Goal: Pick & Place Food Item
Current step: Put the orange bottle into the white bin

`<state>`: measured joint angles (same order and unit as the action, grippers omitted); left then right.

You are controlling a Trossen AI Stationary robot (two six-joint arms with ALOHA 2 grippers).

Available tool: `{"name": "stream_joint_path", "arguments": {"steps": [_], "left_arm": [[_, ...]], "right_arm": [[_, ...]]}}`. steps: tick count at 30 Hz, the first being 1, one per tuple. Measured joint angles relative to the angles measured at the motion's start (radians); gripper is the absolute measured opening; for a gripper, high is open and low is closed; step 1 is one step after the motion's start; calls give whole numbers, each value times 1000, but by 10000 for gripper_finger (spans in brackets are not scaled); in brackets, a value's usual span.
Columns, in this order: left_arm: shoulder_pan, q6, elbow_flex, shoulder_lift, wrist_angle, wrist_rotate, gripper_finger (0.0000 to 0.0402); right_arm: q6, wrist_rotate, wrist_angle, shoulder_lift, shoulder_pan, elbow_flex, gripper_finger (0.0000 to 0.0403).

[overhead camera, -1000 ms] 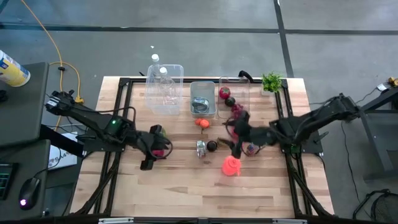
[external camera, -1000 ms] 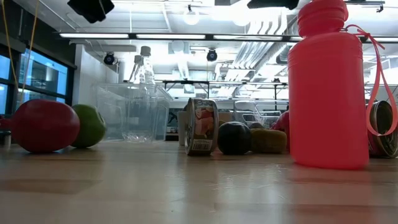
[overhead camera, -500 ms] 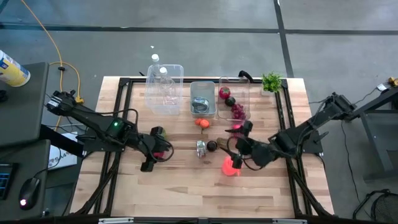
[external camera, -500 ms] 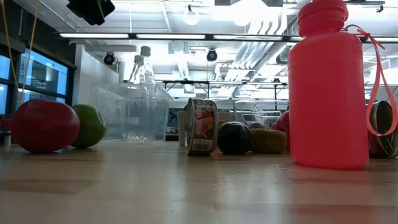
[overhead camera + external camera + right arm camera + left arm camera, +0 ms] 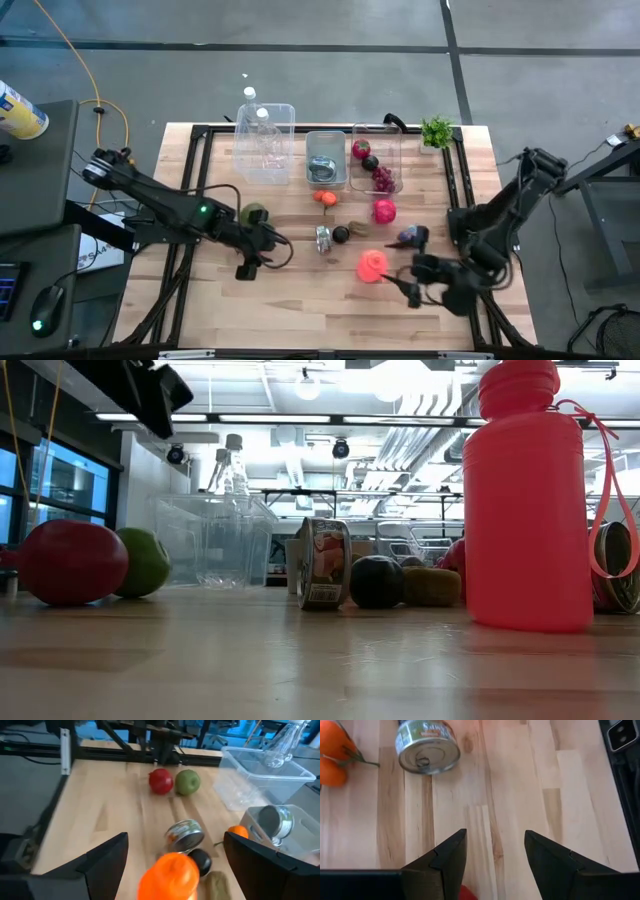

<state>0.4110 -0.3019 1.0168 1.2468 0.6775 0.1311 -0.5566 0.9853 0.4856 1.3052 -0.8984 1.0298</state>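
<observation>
Food lies mid-table: a red apple and a green apple side by side, two oranges, a dark plum, a brown kiwi and a red fruit. A tin can lies on its side beside the plum. My left gripper hovers open just right of the apples, its fingers over bare wood with the can ahead. My right gripper is open near the table's near right corner, facing the pink bottle and holding nothing.
The pink bottle stands upright near my right gripper. Three clear bins line the far edge: one with plastic bottles, one with a can, one with fruit. A small plant sits far right. A dark purple item lies by the bottle.
My right gripper has drawn back from the table's middle, near the red fruit, toward the near right corner, passing the pink bottle; the red fruit and the dark purple item now show uncovered. My left gripper has moved down a little, staying by the apples.
</observation>
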Motion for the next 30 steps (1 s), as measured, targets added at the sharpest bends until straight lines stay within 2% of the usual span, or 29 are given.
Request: {"name": "stream_joint_path", "arguments": {"steps": [5, 12, 15, 20, 25, 30], "left_arm": [[0, 4, 0, 39, -13, -3, 191], [0, 17, 0, 55, -79, -2, 191], [-3, 28, 0, 55, -126, 2, 191], [-8, 115, 0, 69, -249, 5, 191], [-14, 178, 0, 91, -336, 5, 191], [-29, 182, 0, 93, -361, 29, 191]], "right_arm": [[-190, 97, 89, 10, -117, -29, 314], [-436, 175, 67, 11, -203, -222, 314], [-492, 232, 36, 12, -218, -287, 313], [-513, 311, -19, 12, -203, -347, 313], [-468, 256, -107, 12, -153, -388, 313], [-287, 198, -302, 12, -119, -411, 313]]}}
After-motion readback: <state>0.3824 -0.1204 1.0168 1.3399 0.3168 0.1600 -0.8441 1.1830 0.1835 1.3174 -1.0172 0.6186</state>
